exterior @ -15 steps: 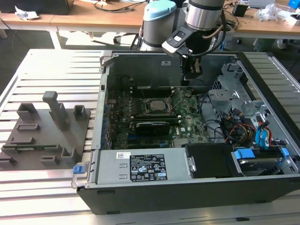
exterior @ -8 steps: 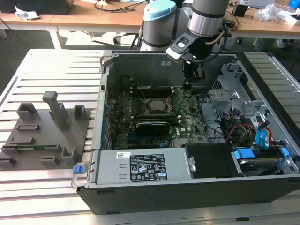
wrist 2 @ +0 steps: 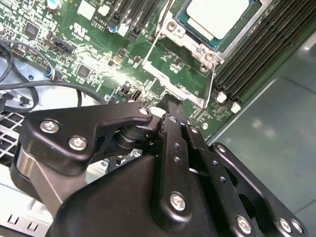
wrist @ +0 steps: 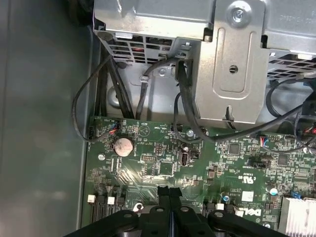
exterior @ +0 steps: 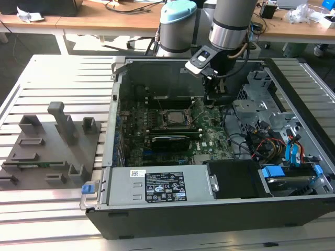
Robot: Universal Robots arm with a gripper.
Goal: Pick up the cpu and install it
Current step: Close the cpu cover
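On the exterior view's left, grey blocks (exterior: 52, 141) stand on the slatted desk (exterior: 31, 78). Beside them lies the open computer case (exterior: 209, 209), its green board (exterior: 212, 141) facing up. The cpu (wrist 2: 216, 15) sits flat in the socket (wrist 2: 193, 45) near the board's middle, pale top upward. It is square, so it has no long axis, and its edges run parallel to the socket frame. Just to the exterior view's right of the socket, the pincer (exterior: 212, 97) hangs low over the board, fingers (wrist: 163, 197) pressed together with nothing between them. Farther right sits a metal drive cage (exterior: 261, 99).
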